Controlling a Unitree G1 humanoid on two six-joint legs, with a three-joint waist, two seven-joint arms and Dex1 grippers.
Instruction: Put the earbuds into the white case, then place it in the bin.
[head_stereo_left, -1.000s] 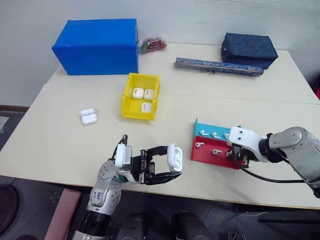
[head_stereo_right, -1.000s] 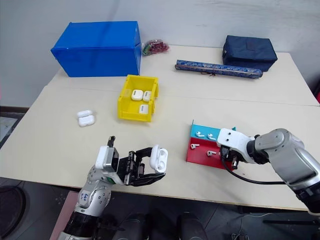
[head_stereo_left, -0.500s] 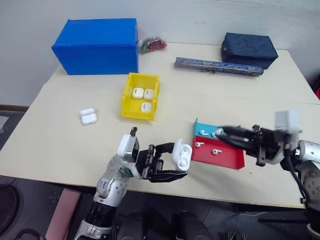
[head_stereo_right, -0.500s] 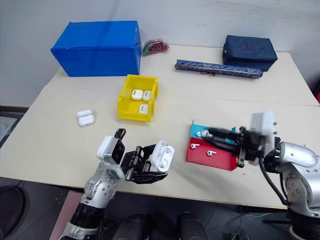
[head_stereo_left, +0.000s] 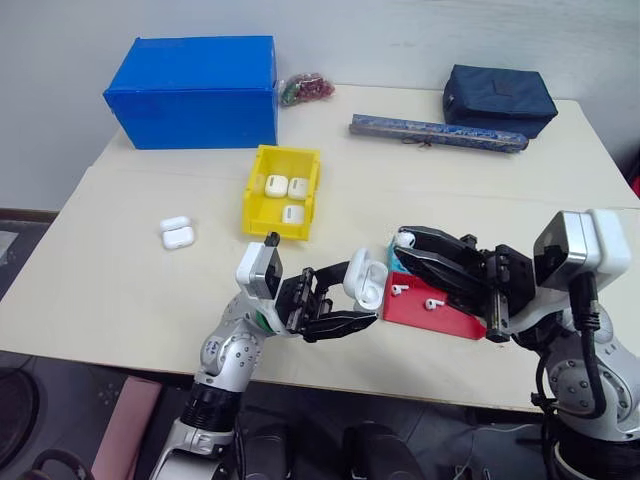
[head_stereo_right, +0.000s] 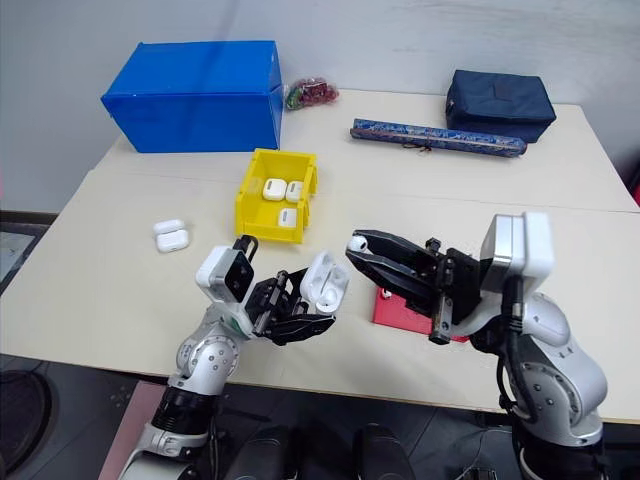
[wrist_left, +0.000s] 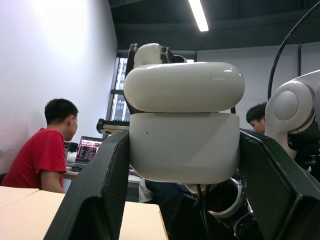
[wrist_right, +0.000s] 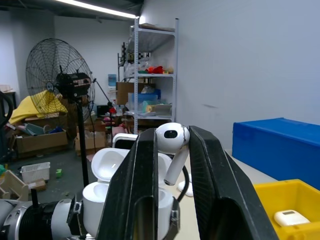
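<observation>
My left gripper (head_stereo_left: 350, 297) is shut on the white case (head_stereo_left: 365, 283), held above the table's front edge with its lid flipped open. The left wrist view has the case (wrist_left: 182, 125) clamped between both fingers. My right gripper (head_stereo_left: 402, 248) points left at the case from close by and is shut on one of the earbuds (wrist_right: 172, 137), a little apart from the open case (wrist_right: 115, 175). More earbuds (head_stereo_left: 399, 288) lie on the red tray (head_stereo_left: 445, 318). The yellow bin (head_stereo_left: 254, 195) stands mid-table holding three shut cases.
One more white case lies left of the bin. A large blue box (head_stereo_left: 195, 90), a small bag of red bits (head_stereo_left: 305, 88), a long patterned roll (head_stereo_left: 437, 132) and a dark blue pouch (head_stereo_left: 497, 98) line the far side. A person in red (wrist_left: 42, 155) sits beyond.
My right gripper has lifted off the trays with an earbud and swung left, up to the case. My left gripper has raised and tilted the open case slightly.
</observation>
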